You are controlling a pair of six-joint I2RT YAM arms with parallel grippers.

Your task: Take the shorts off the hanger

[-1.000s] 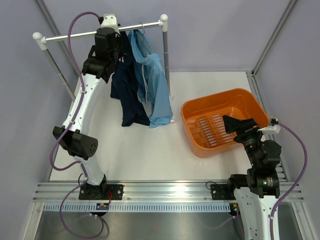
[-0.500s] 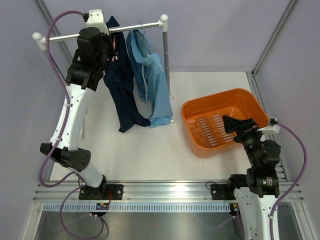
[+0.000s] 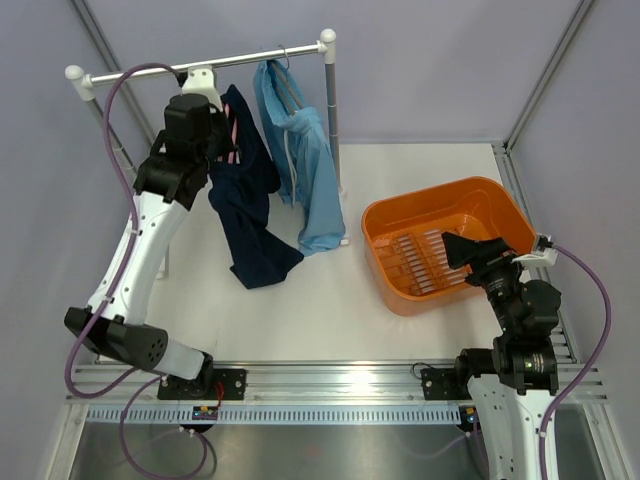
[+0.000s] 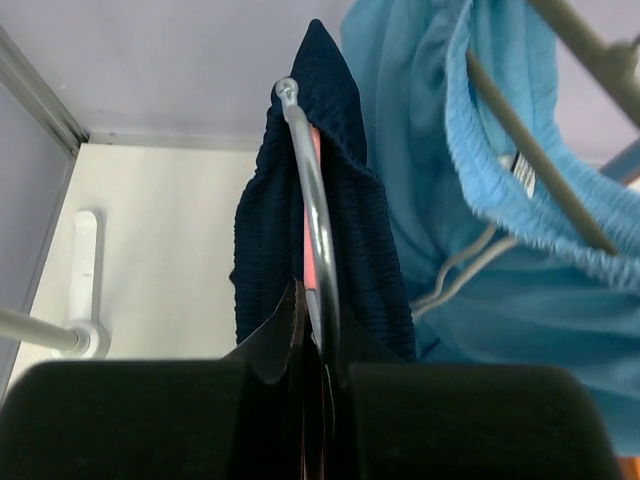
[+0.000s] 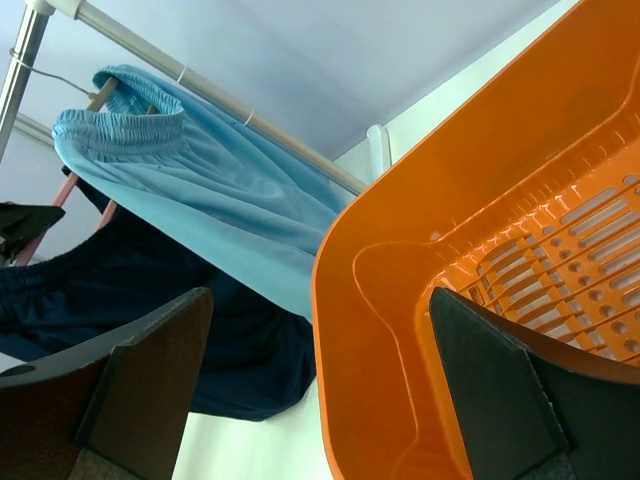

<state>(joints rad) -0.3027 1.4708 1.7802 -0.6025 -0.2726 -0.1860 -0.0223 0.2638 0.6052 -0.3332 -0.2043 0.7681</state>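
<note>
Currently the left gripper [image 4: 315, 335] is clamped on the wire hook of the hanger [image 4: 318, 230] that carries the navy shorts [image 3: 250, 215], held just below the rail [image 3: 255, 53]. The light blue shorts [image 3: 310, 170] hang on the rail. The right gripper [image 3: 462, 248] is spread open over the orange basket [image 3: 430, 193].

Navy shorts [image 3: 250, 215] hang limp beside sky-blue shorts [image 3: 312, 170].

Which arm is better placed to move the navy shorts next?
Left. The left gripper grips the hanger carrying the navy shorts, off the rail; the right gripper sits open over the orange basket.
</note>
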